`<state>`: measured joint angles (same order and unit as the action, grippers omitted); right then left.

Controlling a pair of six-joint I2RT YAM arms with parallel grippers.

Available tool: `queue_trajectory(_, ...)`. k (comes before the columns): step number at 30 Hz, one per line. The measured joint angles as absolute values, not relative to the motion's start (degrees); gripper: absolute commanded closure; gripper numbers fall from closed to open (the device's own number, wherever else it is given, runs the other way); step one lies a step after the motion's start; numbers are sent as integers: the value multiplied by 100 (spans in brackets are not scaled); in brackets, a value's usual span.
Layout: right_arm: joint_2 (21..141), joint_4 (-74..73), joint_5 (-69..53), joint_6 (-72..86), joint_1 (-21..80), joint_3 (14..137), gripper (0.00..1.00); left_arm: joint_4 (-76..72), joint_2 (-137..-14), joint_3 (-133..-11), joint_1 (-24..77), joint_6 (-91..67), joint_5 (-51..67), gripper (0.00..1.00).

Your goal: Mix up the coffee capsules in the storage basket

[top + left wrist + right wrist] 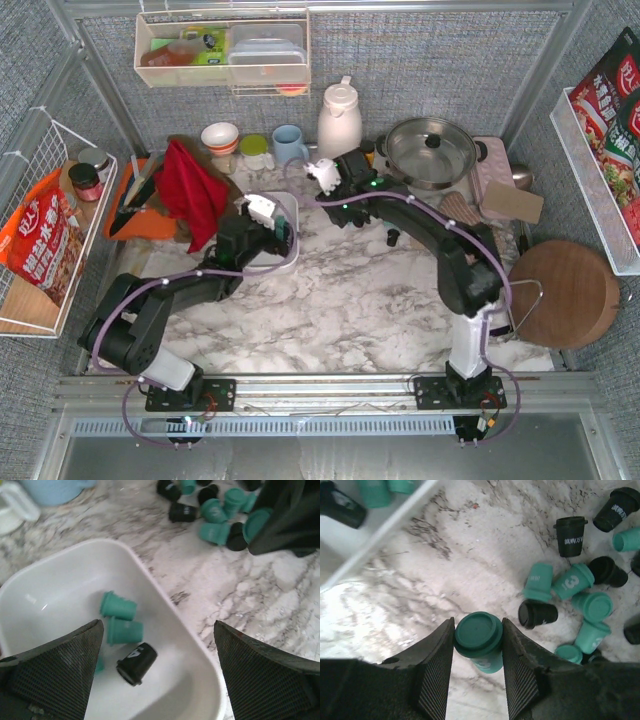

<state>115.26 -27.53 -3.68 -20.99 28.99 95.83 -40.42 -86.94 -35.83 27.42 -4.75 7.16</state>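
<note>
Pinching a green capsule (485, 662) between the fingers of the right gripper (478, 630) beside the loose heap of green and black capsules (580, 595) near the far edge of the counter (360, 290), and hanging the left gripper (157, 630), spread wide, over the white basket (65, 575) left of the counter's middle, with three or perhaps four pods (122, 630) lying inside.

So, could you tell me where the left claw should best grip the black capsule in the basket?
Pinch the black capsule across its tapered sides, just behind the wider rim, coming from straight above: it lies on its side in the storage basket.
</note>
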Motion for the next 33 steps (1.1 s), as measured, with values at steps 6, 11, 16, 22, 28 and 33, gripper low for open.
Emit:
queue_trajectory(6, 10114, -1723, -1466, -854, 2596, 8099, 58, -4827, -8901, -3393, 3444, 681, 974, 1)
queue_trajectory(11, 9402, -602, -2449, 578, 2270, 7011, 58, -6090, -9288, -2978, 3822, 1653, 1076, 1)
queue_trajectory(16, 9214, 327, -3273, 1811, 2169, 6556, 58, -7955, -9979, -2434, 4038, 2495, 1391, 1)
queue_trajectory(22, 9332, 860, -3811, 2598, 2161, 6560, 58, -8969, -10047, -2576, 4272, 2908, 1494, 1)
queue_trajectory(28, 9347, 923, -3994, 2829, 2163, 6558, 58, -9126, -10047, -2539, 4276, 3111, 1282, 1)
queue_trajectory(33, 9386, 906, -4185, 2867, 2171, 6569, 58, -9126, -10016, -2526, 4276, 3109, 1363, 1)
